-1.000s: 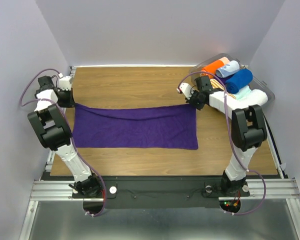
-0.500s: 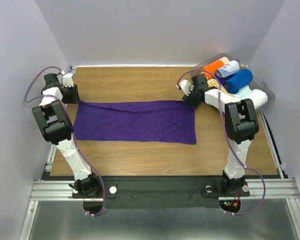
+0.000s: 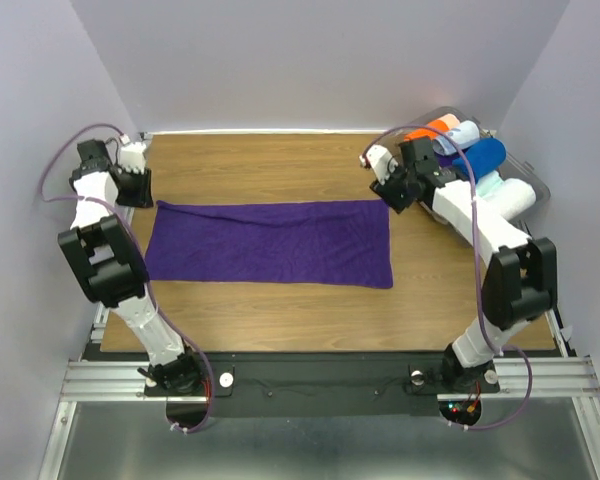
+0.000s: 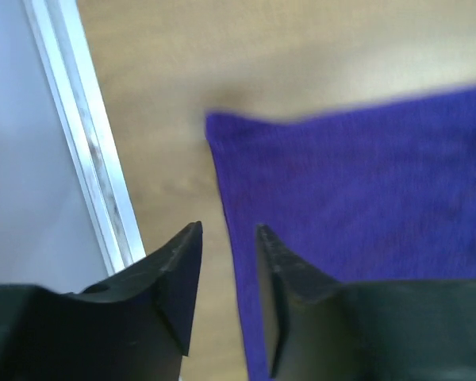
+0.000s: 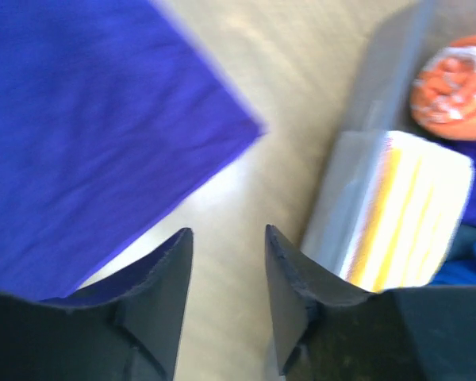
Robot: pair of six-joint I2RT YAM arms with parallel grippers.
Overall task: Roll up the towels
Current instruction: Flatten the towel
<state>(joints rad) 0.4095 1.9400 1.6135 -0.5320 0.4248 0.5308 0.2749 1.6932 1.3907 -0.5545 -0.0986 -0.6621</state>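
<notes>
The purple towel (image 3: 270, 243) lies flat across the middle of the table (image 3: 280, 310), the left gripper (image 4: 227, 230) and right gripper (image 5: 228, 230) hang released and empty at its far corners, and the blue towel (image 3: 477, 160) sits rolled in the far-right bin (image 3: 533, 170).

The purple towel (image 3: 270, 243) is soft, matt cloth with a fine woven texture. The desk (image 3: 280, 165) is smooth wood grain with a faint sheen. The rail (image 4: 87, 143) along its left edge is brushed metal. The far-right bin (image 5: 385, 79) is clear plastic. The left end effector (image 4: 228, 234) has matt black plastic fingers (image 4: 163, 278).
</notes>
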